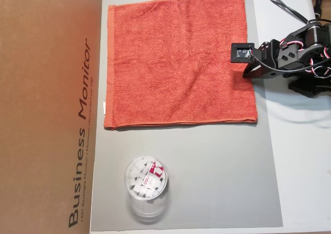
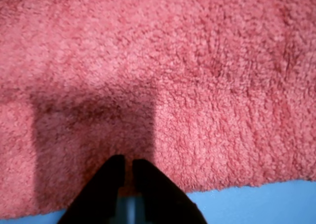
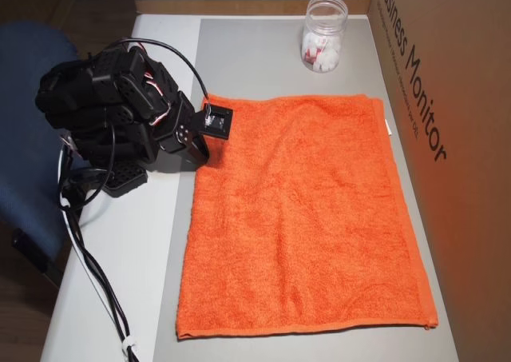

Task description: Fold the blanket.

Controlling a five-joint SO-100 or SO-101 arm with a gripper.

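The gripper [image 2: 127, 160] is sitting at the near edge of the blanket [image 2: 163, 75], fingers nearly closed with only a thin gap; whether any cloth is pinched cannot be determined. The blanket is lying flat and folded once on the grey mat [image 1: 207, 182], extending ahead of the gripper.

Two overhead views face oppositely; wrist view hugs the blanket [image 2: 187, 85].

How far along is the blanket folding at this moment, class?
Done: one fold. The blanket lies flat and folded in half on the grey mat. In hand: the claw sits low at the blanket's near edge, jaws almost closed, with no cloth clearly pinched. Left: gripping that edge, carrying it over to the far edge, and releasing.
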